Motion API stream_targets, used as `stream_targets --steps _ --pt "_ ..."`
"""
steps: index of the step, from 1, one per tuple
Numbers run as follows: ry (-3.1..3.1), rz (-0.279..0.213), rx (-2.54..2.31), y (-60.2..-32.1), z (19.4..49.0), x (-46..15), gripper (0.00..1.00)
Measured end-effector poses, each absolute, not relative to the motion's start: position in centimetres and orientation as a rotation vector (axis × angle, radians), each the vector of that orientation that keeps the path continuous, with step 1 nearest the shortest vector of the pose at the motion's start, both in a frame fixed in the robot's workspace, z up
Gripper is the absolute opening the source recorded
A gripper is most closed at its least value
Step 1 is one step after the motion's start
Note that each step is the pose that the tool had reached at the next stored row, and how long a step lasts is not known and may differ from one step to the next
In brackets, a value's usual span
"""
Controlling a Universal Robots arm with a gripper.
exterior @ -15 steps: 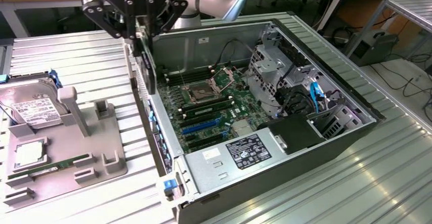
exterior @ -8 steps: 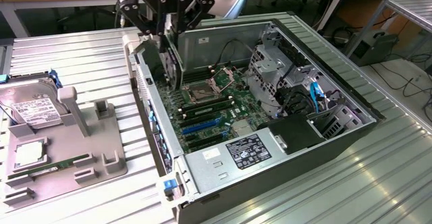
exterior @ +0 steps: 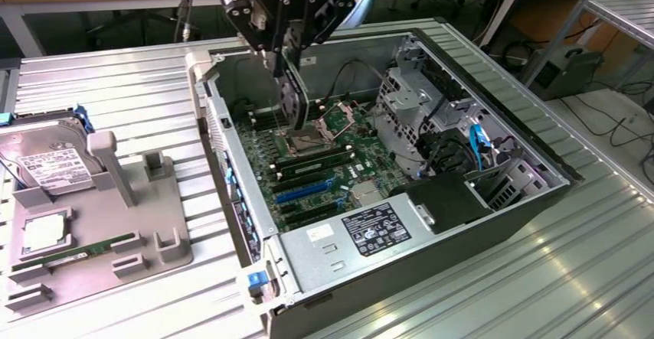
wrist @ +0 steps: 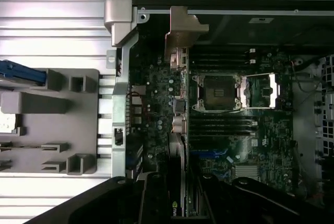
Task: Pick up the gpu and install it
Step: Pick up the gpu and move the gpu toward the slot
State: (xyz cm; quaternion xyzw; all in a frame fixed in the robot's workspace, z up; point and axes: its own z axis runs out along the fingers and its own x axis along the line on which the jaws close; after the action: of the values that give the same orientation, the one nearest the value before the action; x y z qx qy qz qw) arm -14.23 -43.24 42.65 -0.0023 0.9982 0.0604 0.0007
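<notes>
Where the gripper (exterior: 283,52) pinches it between closed fingers, the gpu (exterior: 294,98) hangs edge-on inside the open top of the computer case (exterior: 531,201). It is above the motherboard (exterior: 342,163), beside the CPU socket (exterior: 306,141) and close to the case's rear wall. Its long axis runs roughly level across the case, and the silver bracket (wrist: 182,31) is at the end toward the case's far side wall.

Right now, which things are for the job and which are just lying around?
For the job: gpu, held in the jaws; open computer case; motherboard.
Lying about: hard drive; memory stick; square chip; grey holder tray.
</notes>
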Motion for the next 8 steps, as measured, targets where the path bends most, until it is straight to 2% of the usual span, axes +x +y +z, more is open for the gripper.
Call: stream_targets --steps 8 --pt "3.136 0.185 -0.007 -43.2 41.0 -9.9 0.26"
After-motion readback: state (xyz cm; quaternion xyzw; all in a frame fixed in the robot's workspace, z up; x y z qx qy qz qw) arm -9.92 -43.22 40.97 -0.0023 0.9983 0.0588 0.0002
